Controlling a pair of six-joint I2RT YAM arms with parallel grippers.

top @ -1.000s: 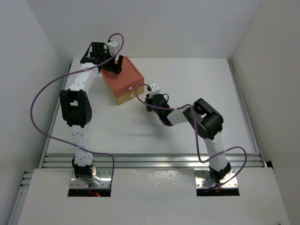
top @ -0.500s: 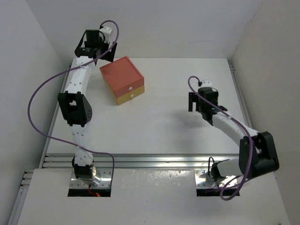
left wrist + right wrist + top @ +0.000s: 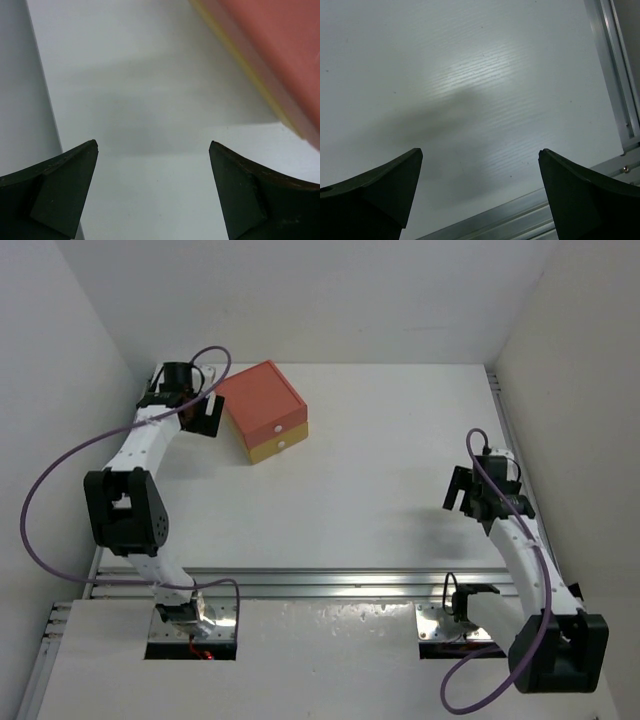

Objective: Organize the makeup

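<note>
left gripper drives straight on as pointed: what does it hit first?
Likely the bare table: the left gripper faces it with nothing between. The orange box sits off to the side, seemingly outside that line.

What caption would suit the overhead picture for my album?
Left tool open beside the orange-red box; right tool open over the white table's right side.
</note>
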